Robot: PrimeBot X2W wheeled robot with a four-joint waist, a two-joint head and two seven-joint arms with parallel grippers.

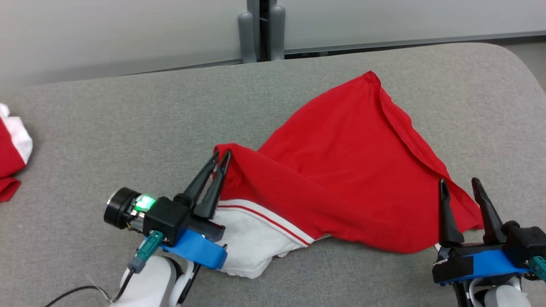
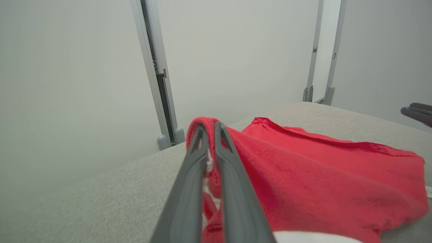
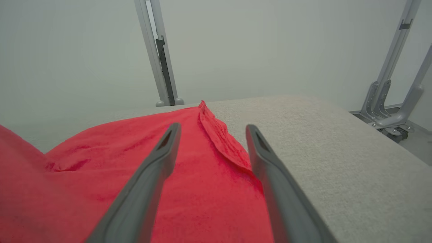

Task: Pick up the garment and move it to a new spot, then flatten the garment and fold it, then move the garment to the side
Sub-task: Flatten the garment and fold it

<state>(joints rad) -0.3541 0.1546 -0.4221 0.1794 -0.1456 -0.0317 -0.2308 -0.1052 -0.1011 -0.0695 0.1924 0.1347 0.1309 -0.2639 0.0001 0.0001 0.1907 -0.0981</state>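
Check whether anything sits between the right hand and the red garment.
Nothing visible does. The open right hand is at the near corner of the garment, its fingers straddling the hem. The left hand is shut on another fold.

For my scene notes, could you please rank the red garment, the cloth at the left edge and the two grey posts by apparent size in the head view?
1. red garment, clearly largest.
2. cloth at the left edge and grey posts: alike; cloth is cropped, posts are farther, so unranked.
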